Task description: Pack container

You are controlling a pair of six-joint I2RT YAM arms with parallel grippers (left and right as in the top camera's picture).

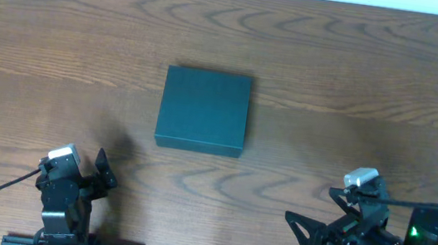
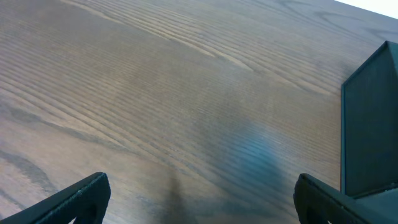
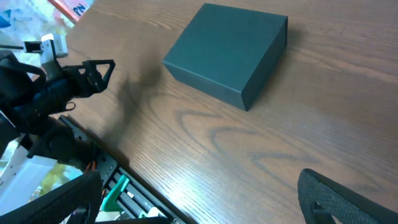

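Note:
The container is a dark teal square box with its lid shut, lying flat in the middle of the wooden table. It also shows in the right wrist view and at the right edge of the left wrist view. My left gripper is open and empty near the front left, well short of the box; its fingertips frame bare wood in the left wrist view. My right gripper is open and empty at the front right; it also shows in the right wrist view. No snack packets are in view.
The wooden table runs to a pale wall edge at the back. A black rail with green clips lines the table's front edge. The left arm shows in the right wrist view, with colourful packaging beyond the table's left side.

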